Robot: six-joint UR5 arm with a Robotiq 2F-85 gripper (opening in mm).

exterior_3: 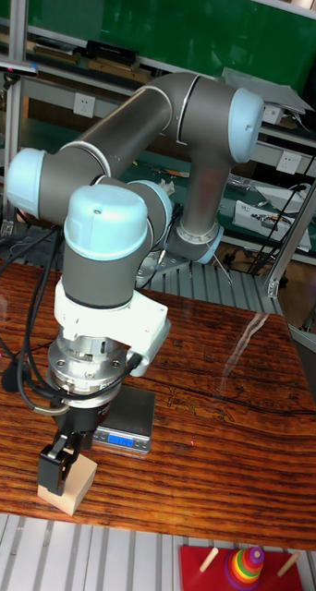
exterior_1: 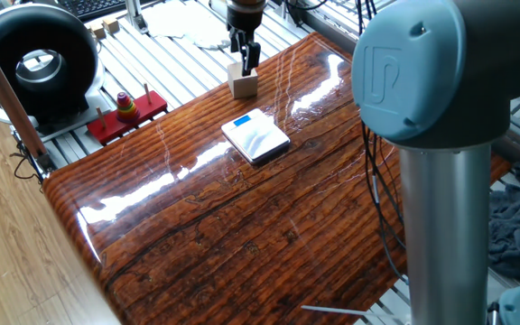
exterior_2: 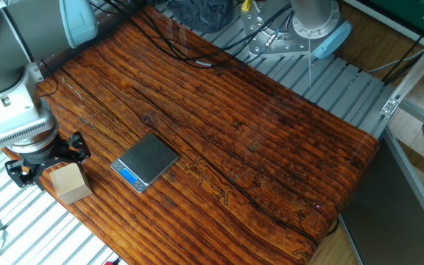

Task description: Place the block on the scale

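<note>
The block (exterior_1: 243, 85) (exterior_2: 70, 182) (exterior_3: 67, 486), a light tan wooden cube, rests on the table near its edge. My gripper (exterior_1: 245, 58) (exterior_2: 44, 166) (exterior_3: 62, 460) hangs right over it, open, with its dark fingers down at the block's top; whether they touch it I cannot tell. The scale (exterior_1: 255, 137) (exterior_2: 146, 162) (exterior_3: 122, 423), a flat square pad with a blue rectangle at one corner, lies a short way from the block with nothing on it. In the tall fixed view my wrist covers part of it.
A red toy base (exterior_1: 126, 114) (exterior_3: 237, 563) with coloured rings sits just off the table to one side of the block. A black round device (exterior_1: 34, 61) and a white cloth (exterior_1: 183, 23) stand further back. My arm's column (exterior_1: 441, 199) rises at the near right. Cables (exterior_2: 175, 46) cross the table's corner.
</note>
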